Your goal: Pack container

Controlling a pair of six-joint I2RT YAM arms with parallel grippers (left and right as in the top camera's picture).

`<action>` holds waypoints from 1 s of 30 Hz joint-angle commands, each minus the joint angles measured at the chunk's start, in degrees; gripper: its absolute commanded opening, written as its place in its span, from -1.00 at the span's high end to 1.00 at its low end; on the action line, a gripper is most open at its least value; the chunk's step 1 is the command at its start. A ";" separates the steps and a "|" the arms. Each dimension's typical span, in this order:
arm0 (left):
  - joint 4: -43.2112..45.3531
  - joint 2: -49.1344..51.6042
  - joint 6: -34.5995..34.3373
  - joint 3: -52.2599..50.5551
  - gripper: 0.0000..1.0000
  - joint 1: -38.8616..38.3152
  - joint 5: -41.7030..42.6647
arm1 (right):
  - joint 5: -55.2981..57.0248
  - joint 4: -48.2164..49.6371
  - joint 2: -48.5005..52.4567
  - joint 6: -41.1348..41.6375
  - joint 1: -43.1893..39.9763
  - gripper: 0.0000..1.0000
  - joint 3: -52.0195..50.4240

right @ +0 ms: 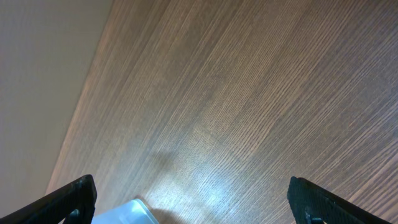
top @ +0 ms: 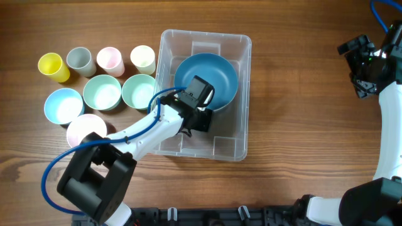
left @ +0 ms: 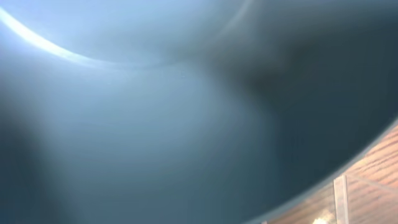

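The container (top: 242,135) is a large clear plastic bin in the middle of the table. A big dark-blue bowl (top: 217,72) lies in its far half. My left gripper (top: 200,94) reaches into the bin and sits on the near rim of this bowl, just starting to open. The left wrist view is filled by the bowl's blue inside (left: 155,124), with the fingers hidden; a strip of bin wall (left: 339,193) shows at the lower right. My right gripper (top: 361,63) is open and empty, far right, over bare wood (right: 199,211).
Left of the bin stand small cups: yellow (top: 53,66), grey (top: 80,61), pink (top: 110,59), cream (top: 143,58). In front of them are small bowls: light blue (top: 63,105), two green (top: 102,92) (top: 138,91), pink (top: 85,130). A pale corner (right: 127,213) shows low in the right wrist view.
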 commanded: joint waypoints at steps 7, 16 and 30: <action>-15.93 -6.97 -3.06 13.79 -0.08 -0.26 -1.99 | -0.70 0.13 0.66 0.79 0.20 -1.00 0.57; -36.50 -19.82 -10.54 15.39 -1.00 12.44 -16.68 | -0.72 0.13 0.66 0.79 0.20 -0.99 0.57; -40.46 -19.12 -10.29 10.62 -0.85 64.43 -8.87 | -0.72 0.13 0.66 0.76 0.20 -1.00 0.57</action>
